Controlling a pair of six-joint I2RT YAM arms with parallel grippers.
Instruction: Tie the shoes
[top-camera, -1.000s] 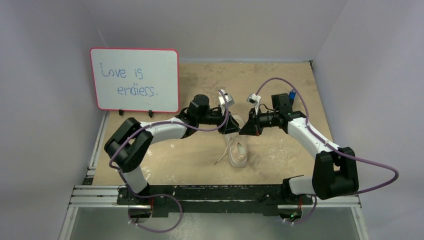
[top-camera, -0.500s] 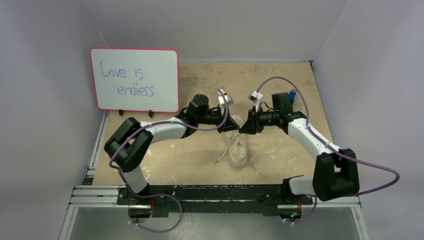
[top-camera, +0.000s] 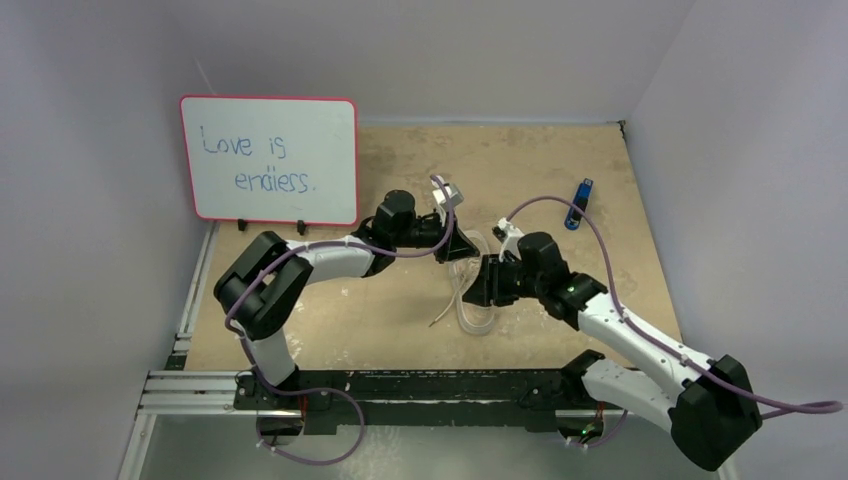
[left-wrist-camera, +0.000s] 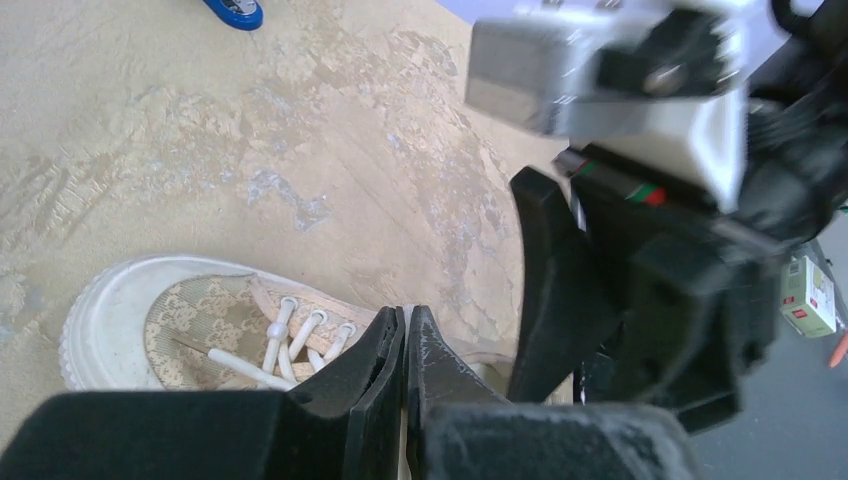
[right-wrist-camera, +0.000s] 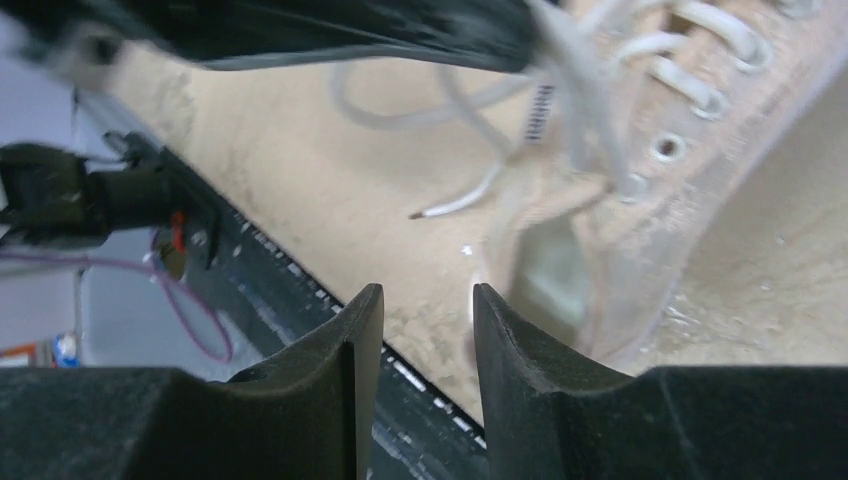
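A worn tan table (top-camera: 560, 170), its surface mottled with pale scuffs and patches, is enclosed on three sides by plain lavender-grey walls (top-camera: 430, 50). A whiteboard (top-camera: 268, 160) framed in red is propped upright at the table's far left, beside the left wall. "Love is endless." is written on it in blue marker. A small blue object (top-camera: 578, 217) is seen lying towards the far right of the table. The near edge is bordered by silver aluminium rails (top-camera: 200, 385) and a black crossbar (top-camera: 430, 382). The scene is lit evenly and softly, with only faint shadows cast.
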